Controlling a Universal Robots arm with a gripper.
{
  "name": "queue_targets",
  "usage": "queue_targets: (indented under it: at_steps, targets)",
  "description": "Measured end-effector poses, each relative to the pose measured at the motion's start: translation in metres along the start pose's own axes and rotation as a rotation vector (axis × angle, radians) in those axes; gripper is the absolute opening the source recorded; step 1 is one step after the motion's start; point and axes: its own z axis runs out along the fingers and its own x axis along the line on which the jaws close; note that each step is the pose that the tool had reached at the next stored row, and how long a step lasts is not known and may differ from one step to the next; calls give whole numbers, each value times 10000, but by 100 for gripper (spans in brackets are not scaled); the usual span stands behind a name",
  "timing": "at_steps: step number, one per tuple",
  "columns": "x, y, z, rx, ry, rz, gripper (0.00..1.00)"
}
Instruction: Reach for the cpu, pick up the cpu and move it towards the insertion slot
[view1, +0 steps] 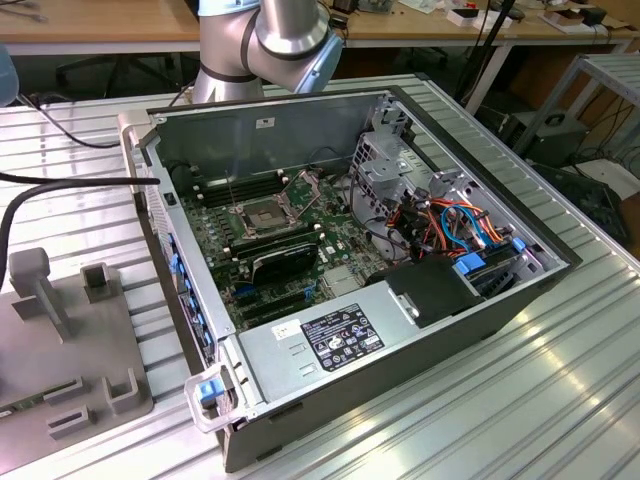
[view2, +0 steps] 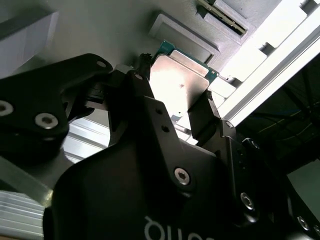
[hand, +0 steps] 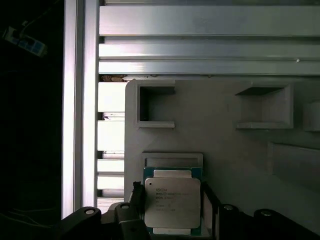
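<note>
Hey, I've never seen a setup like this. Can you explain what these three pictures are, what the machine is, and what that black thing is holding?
It is one robot arm working beside an open computer case on a ribbed metal table. The exterior view comes from a camera off the arm. It shows the case, with the square silver insertion slot inside, and a grey holder tray at that view's left. The two wrist views come from cameras riding on the arm, looking along its black gripper. In both, its fingers sit against opposite sides of the cpu, a small silver chip, seemingly clamping it just over the grey tray.
</note>
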Motion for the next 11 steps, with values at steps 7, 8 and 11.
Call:
queue_targets:
  at_steps: [7,8,11]
  targets:
    - [0,1,-16,0,0,0,55]
    - [1,1,-17,0,0,0,55]
    - [1,0,-17,0,1,0,55]
